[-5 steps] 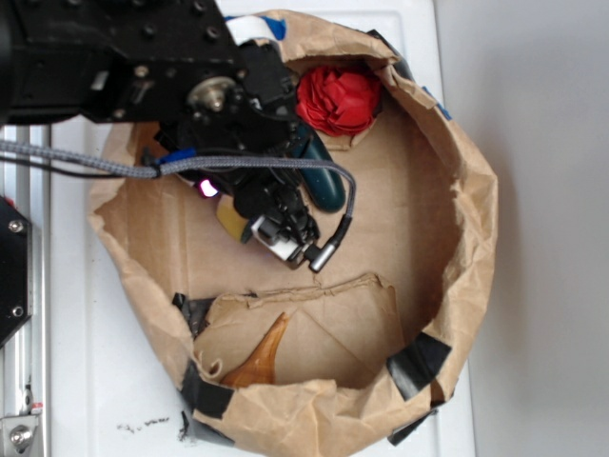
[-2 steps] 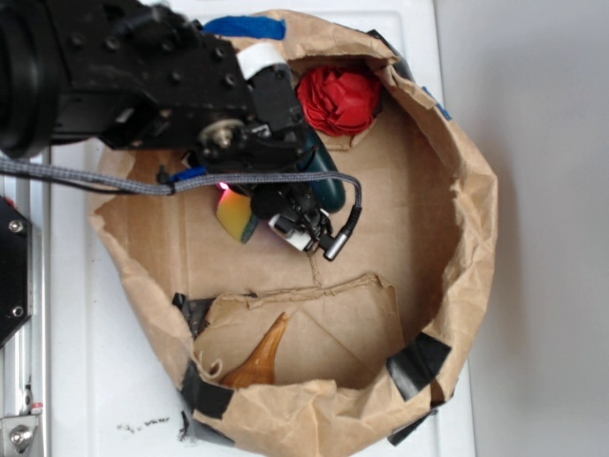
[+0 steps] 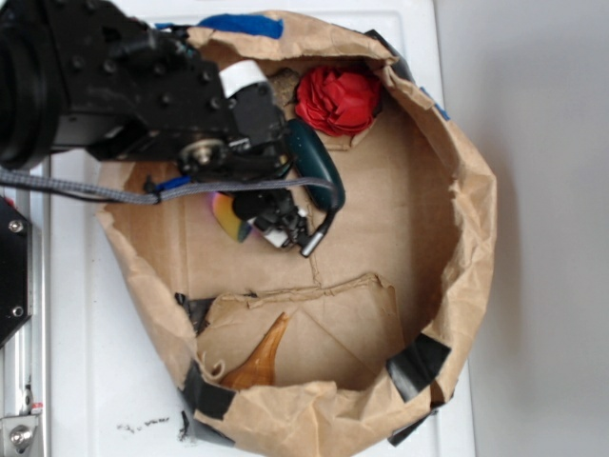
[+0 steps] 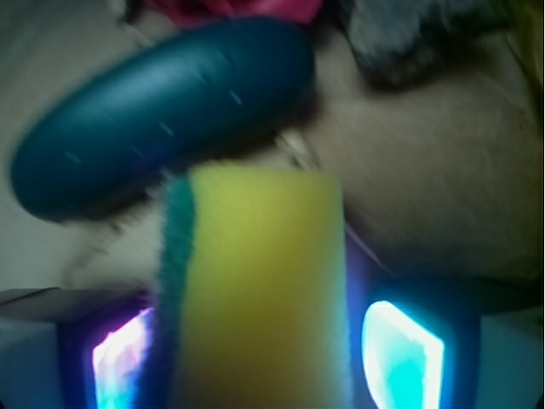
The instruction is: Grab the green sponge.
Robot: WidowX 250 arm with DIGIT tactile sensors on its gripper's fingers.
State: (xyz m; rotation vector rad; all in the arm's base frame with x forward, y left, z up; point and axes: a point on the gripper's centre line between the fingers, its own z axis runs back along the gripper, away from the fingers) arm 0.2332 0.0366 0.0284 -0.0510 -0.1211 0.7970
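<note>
Fingers [image 4: 255, 341] are seen starting to close on the green sponge [image 4: 255, 290], which is between them in the wrist view, yellow foam facing the camera and the green layer along its left edge; the grasp is not yet made, with closing and lifting clear left to do. Around the scene, the brown paper bag [image 3: 457, 219] is laid open on the white table [image 3: 95, 381]; the dark green cucumber-like thing [image 4: 162, 115] lies just behind the sponge; the red crumpled thing [image 3: 338, 98] sits beyond.
</note>
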